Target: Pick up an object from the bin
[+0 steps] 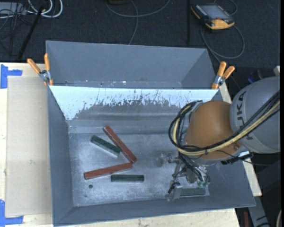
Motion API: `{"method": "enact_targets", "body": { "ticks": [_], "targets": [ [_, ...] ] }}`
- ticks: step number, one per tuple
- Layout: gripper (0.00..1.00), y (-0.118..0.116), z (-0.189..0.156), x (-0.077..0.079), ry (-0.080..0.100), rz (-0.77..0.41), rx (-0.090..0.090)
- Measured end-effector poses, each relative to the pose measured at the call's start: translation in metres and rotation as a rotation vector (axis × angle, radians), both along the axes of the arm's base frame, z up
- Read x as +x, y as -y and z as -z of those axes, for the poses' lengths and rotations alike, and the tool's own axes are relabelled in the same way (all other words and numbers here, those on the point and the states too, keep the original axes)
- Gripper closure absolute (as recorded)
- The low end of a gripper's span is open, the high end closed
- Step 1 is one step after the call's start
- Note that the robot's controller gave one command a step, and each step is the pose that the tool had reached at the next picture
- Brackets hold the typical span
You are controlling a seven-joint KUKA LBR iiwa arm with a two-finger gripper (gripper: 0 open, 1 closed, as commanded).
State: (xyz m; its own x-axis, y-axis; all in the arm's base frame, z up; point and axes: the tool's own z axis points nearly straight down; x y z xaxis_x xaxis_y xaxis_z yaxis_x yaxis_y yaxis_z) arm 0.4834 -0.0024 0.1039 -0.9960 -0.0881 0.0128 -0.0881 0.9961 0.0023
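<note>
The gripper (189, 187) sits over a flat dark green stick (194, 191) in the scratched grey metal bin (132, 70). I cannot tell if it pinches.

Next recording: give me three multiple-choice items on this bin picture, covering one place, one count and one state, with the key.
1. Where over the grey metal bin is the two-finger gripper?
A. the floor's lower right corner in the view
B. the far left corner
C. outside the bin

2. How many long reddish-brown flat sticks are in the bin?
A. one
B. two
C. four

3. How does the short dark green bar at mid-floor lie?
A. upright against a wall
B. flat on the floor
C. propped on the rim

Key:
1 A: the gripper hangs low at the lower right, just above another green bar.
2 B: one stick slants and the other lies below it.
3 B: its whole length rests on the floor.
</note>
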Motion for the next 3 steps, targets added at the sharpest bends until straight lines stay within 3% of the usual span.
{"method": "enact_targets", "body": {
  "ticks": [1, 2, 3],
  "targets": [
    [0.0, -0.117, -0.001, 0.017, 0.014, 0.056, 0.003],
    [0.0, -0.151, 0.035, 0.063, 0.016, 0.016, 0.0],
    [1.0, -0.152, 0.031, 0.064, 0.02, 0.014, 0.002]
  ]
}}
